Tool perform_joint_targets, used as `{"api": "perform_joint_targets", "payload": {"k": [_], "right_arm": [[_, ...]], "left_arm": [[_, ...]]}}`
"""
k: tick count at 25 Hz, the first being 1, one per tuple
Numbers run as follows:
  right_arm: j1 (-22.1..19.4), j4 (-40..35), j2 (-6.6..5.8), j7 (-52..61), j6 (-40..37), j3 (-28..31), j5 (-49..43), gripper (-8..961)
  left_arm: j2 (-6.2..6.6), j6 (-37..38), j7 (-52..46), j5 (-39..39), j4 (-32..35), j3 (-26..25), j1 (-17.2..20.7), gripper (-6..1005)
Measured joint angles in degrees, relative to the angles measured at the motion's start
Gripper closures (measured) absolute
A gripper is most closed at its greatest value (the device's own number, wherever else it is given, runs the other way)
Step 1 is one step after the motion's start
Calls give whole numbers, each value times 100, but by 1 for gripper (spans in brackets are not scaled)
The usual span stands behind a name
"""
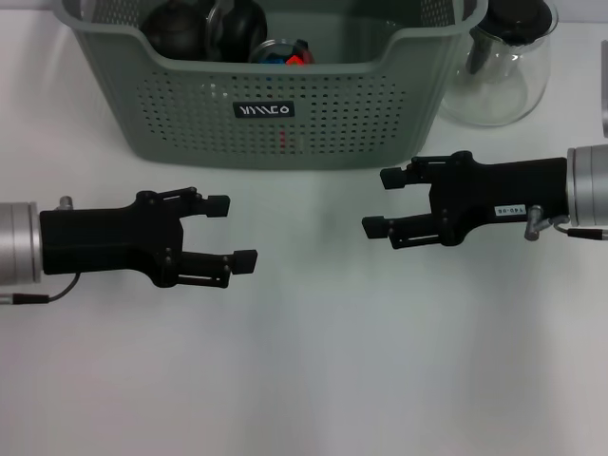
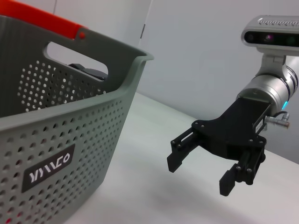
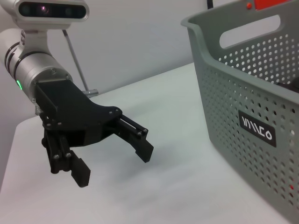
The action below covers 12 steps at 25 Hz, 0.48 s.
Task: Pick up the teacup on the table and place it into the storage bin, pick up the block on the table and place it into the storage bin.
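- One storage bin [image 1: 285,104], grey-green with perforated walls and a black label, stands on the white table [image 1: 304,380] at its far side; every place below is given from this bin.
- Inside the bin, toward its left end, lie dark rounded things, one looking like a dark teacup [image 1: 176,28]; how many there are cannot be told.
- Near the bin's middle, against the front wall, sits a small cluster with red and blue bits, likely the block [image 1: 285,54]; it is partly hidden.
- One clear glass teapot [image 1: 499,62] with a black lid stands just beside the bin's right end.
- Two grippers are in view, both in front of the bin and above the table.
- The left gripper [image 1: 233,231] hangs before the bin's left half, fingers spread, holding nothing.
- The right gripper [image 1: 383,201] hangs before the bin's right half, fingers likewise spread and empty.
- The two grippers point toward each other, well apart, neither touching the bin.
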Motion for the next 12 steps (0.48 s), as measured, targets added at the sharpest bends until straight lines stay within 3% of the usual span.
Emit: {"api": "perform_joint_targets", "payload": {"k": [12], "right_arm": [[41, 28, 0, -4, 26, 5, -1, 127]], "left_arm": [[10, -14, 6, 6, -15, 25, -52, 60]]}}
